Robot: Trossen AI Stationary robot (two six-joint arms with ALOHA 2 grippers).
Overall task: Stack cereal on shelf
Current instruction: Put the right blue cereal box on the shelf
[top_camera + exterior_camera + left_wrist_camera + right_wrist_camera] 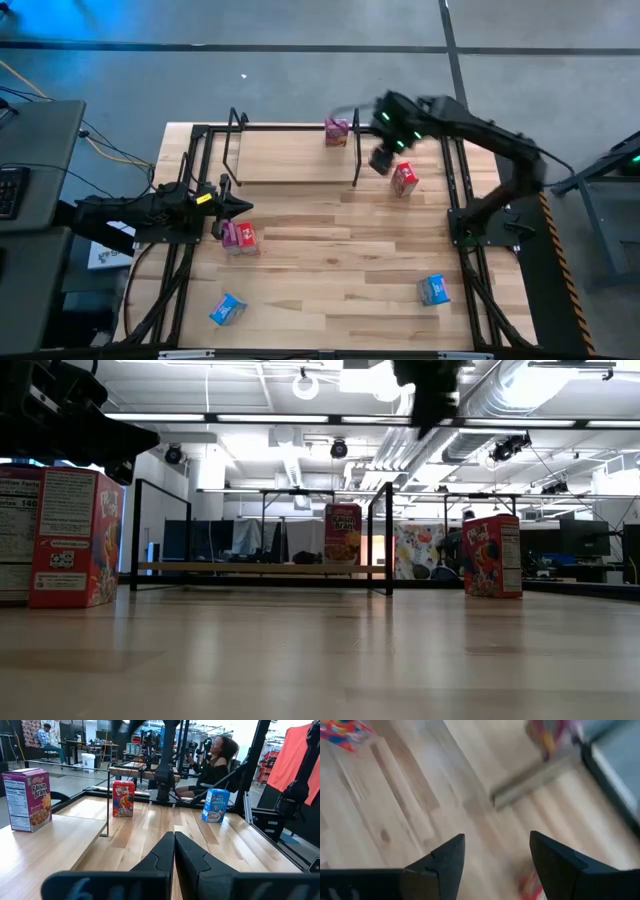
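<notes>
Overhead: right tool (383, 160) aloft at the shelf's (290, 160) right end rail, fingers spread, nothing between them. Red Froot Loops box (404, 179) upright on the desk (340, 250) just beside and slightly nearer the desk's front than that tool, outside the shelf frame. Wrist camera on that arm looks almost straight down: bare planks between the fingers, a red smear of box (532, 885) at the edge of view just past the fingertips, so not yet centred over it. Judged nearest target for this arm; a short shift toward the box and a descent needed before any closing.

On the shelf board, one purple Raisin Bran box (337, 131) upright at the far right corner, rest of the board bare. From table height, box on shelf (342, 535) and red box (492, 556) both upright, well apart, end rail between them.

Left tool (240, 207) pinched shut, empty, well above the desk at the left side, waiting. Pink boxes (240, 237) just beside it, toward the front. Blue Rice Krispies boxes well apart: one front left (228, 309), one front right (433, 290).

Box's long axis vertical; which faces lie across the finger gap, not clear.
</notes>
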